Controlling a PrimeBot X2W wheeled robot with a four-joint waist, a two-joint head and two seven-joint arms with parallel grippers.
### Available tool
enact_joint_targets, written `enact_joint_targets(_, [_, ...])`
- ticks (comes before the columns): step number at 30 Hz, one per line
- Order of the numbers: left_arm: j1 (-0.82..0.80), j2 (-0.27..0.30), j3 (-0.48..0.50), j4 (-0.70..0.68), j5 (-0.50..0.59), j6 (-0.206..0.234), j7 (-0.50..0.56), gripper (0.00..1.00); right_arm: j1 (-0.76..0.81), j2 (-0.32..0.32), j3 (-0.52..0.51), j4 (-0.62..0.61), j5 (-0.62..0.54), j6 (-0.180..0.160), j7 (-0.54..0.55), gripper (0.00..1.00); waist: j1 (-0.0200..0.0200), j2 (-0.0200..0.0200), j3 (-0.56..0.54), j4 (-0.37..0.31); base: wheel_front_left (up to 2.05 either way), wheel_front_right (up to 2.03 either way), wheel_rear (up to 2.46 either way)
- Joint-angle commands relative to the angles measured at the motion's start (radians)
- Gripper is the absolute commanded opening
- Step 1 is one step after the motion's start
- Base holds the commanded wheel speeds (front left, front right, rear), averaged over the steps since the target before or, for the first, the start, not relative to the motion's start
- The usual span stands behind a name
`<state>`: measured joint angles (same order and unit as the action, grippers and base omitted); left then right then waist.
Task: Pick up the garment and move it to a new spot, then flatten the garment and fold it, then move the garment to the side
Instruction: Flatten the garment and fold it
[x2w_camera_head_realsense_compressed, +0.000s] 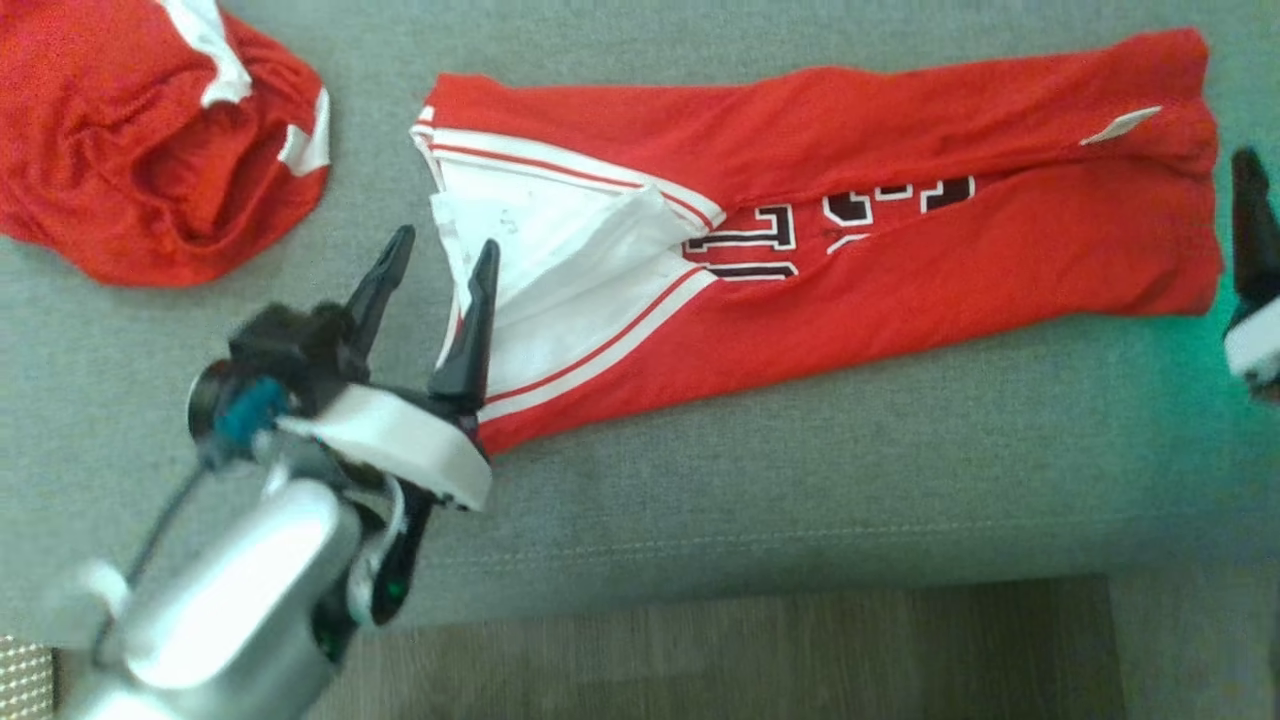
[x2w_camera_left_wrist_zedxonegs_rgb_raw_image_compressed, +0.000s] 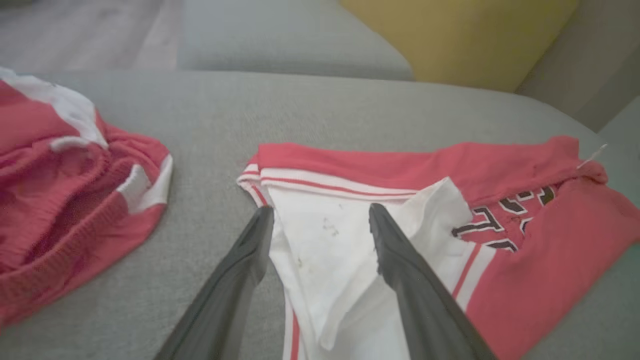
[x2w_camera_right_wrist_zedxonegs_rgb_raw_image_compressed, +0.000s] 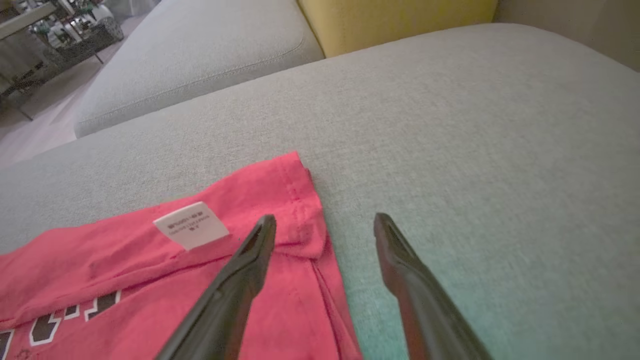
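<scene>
Garment: the garment (x2w_camera_head_realsense_compressed: 850, 230) is laid out long and folded on the grey sofa cushion (x2w_camera_head_realsense_compressed: 800, 480), with its white-trimmed end to the left and its tagged hem to the right.
Left gripper: the left gripper (x2w_camera_left_wrist_zedxonegs_rgb_raw_image_compressed: 320, 209) is spread wide above the white end with nothing held. It perhaps touches the cloth.
Right gripper: the right gripper (x2w_camera_right_wrist_zedxonegs_rgb_raw_image_compressed: 325, 217) is spread wide and straddles the hem edge.
Far left: a crumpled red bundle (x2w_camera_head_realsense_compressed: 140, 150) is seen apart.

Grey fabric sofa (x2w_camera_head_realsense_compressed: 800, 480), yellow cushion (x2w_camera_left_wrist_zedxonegs_rgb_raw_image_compressed: 460, 35) behind (wood floor (x2w_camera_head_realsense_compressed: 700, 650) below).
</scene>
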<state>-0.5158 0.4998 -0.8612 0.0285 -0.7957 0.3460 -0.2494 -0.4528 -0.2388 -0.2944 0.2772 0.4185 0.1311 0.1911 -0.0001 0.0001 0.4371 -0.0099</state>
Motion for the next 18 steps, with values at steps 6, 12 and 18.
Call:
enact_joint_targets(6, [0.173, -0.091, 0.194, -0.096, 0.285, 0.057, -0.012, 1.00, 0.045, 0.063, -0.087, -0.033, 0.001, 0.000, -0.064, 1.00, 0.0001, -0.0001, -0.064, 0.027, 0.00, 0.00, 0.00])
enact_joint_targets(12, [0.281, -0.171, 0.257, -0.127, 0.504, 0.071, -0.012, 1.00, -0.036, 0.063, -0.151, 0.090, -0.030, 0.000, -0.075, 1.00, 0.0001, -0.0001, -0.104, 0.070, 0.00, 0.00, 0.00])
enact_joint_targets(18, [0.329, -0.224, 0.265, -0.135, 0.595, 0.049, -0.012, 1.00, -0.133, 0.031, -0.205, 0.245, -0.090, 0.000, -0.045, 1.00, 0.0001, -0.0001, -0.109, 0.118, 0.00, 0.00, 0.00])
